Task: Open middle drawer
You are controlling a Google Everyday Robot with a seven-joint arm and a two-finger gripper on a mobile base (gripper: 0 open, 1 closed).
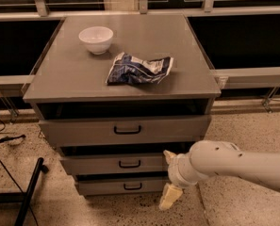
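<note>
The grey cabinet (pixel 125 74) has three flat-fronted drawers stacked under its top. The middle drawer (pixel 97 165) carries a small black bar handle (pixel 129 164) and stands slightly out from the cabinet, like the other two. My gripper (pixel 166 179) is at the right end of the middle and bottom drawer fronts, low near the floor. Its two pale fingers (pixel 170 196) are spread apart, one up and one down, and hold nothing. The handle lies a short way to the gripper's left, untouched.
The taller top drawer (pixel 83 132) and the narrow bottom drawer (pixel 102 187) sit above and below. A white bowl (pixel 96 39) and a crumpled blue chip bag (pixel 138 69) lie on the cabinet top. A black pole (pixel 28 192) and cables lie on the floor at the left.
</note>
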